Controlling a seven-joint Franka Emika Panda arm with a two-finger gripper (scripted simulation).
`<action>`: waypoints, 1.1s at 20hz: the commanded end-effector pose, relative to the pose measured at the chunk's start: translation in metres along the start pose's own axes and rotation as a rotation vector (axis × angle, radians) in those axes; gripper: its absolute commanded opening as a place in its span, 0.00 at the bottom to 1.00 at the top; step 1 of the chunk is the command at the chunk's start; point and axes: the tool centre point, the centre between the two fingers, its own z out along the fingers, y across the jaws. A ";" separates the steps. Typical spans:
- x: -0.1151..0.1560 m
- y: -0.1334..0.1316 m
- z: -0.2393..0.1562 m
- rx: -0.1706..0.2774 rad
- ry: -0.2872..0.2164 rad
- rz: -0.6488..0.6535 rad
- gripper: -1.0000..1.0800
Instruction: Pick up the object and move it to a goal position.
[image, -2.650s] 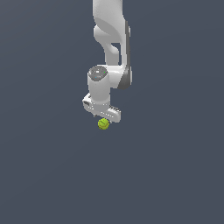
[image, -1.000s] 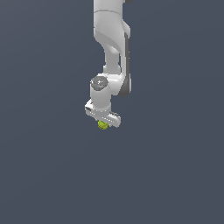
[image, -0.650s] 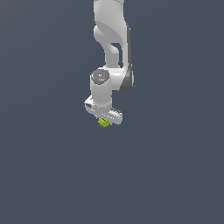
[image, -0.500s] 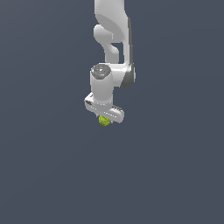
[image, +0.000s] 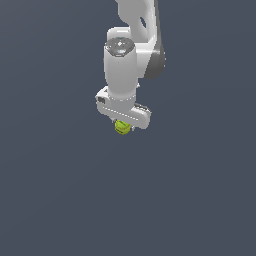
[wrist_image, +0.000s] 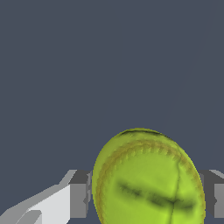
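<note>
Ball now lifted slightly toward twelve o'clock, pinched between closed jaws of gripper: grasp done, carry to goal underway.

The ball is yellow-green, with darker curved seam lines and a faint tan stitched arc near its upper edge. On either side of it the fingers have dark grey pads and paler grey-white bodies. The arm above the ball is white with a dark grey joint. Behind everything lies plain slate blue-grey.
</note>
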 end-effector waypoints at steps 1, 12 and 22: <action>0.002 -0.006 -0.027 0.000 0.001 0.000 0.00; 0.011 -0.031 -0.117 0.000 0.000 0.000 0.00; 0.015 -0.039 -0.145 0.001 0.000 0.000 0.00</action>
